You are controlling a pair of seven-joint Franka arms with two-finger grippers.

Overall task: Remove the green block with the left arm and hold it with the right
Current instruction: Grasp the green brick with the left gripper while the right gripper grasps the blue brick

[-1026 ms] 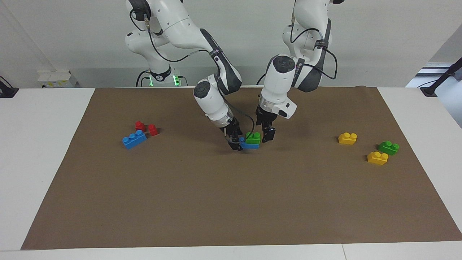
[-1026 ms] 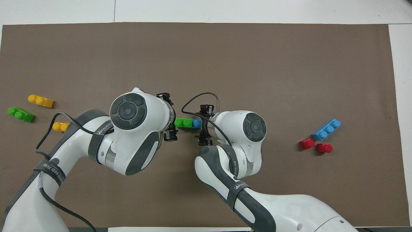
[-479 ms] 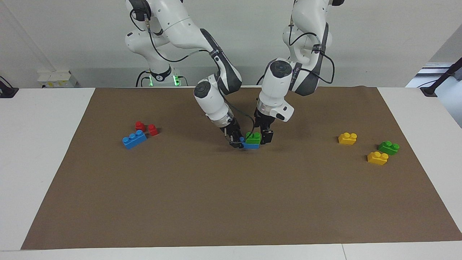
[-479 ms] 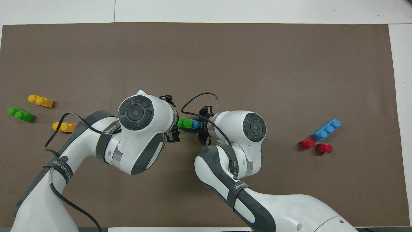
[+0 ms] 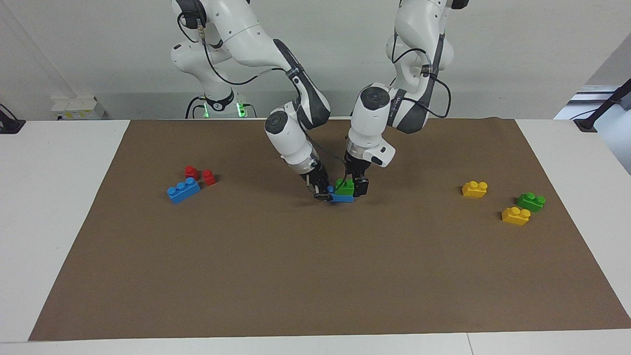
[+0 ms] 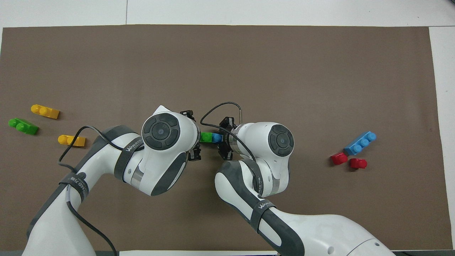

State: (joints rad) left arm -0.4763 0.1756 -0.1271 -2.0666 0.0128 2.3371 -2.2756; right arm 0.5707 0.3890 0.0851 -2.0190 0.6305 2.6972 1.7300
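Both grippers meet at the stacked bricks mid-counter.

Our right gripper (image 5: 325, 194) is clenched on the blue brick (image 5: 342, 198), which carries the green block (image 5: 345, 186); our left gripper (image 5: 356, 185), jaws spread, straddles that block, having come down over it a second ago. Around them lies a brown mat (image 5: 315, 276) on the white counter (image 5: 49, 197), with a grey wall above. Red bricks (image 5: 199, 175) and another blue one (image 5: 183, 190) sit toward the right arm's end, yellow bricks (image 5: 474, 189) and a second green one (image 5: 531, 201) toward the left arm's.
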